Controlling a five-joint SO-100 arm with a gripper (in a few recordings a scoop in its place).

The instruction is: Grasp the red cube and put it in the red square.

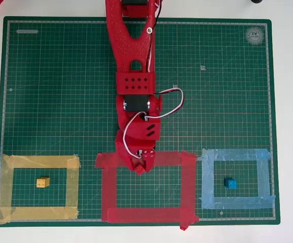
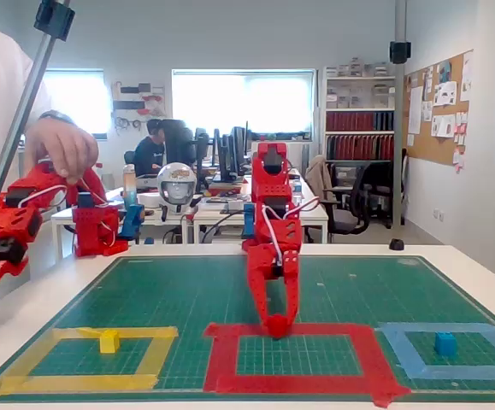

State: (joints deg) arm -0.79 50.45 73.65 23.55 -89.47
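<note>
Over the red square's (image 1: 188,188) far tape strip, my claw (image 2: 276,325) points down at a slant, tips touching the tape; whether it grips the red cube, I cannot tell.

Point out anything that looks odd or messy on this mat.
The red square is roughly taped: its lower right corner sticks out ragged past the outline. The gripper rests on its far strip. Nothing spilled or damaged.

Matt gridded green cutting mat (image 1: 60,101) on smooth white counter (image 1: 290,126); red square (image 1: 186,187) of wrinkled tape; arm (image 1: 131,45) of matt red plastic.
</note>
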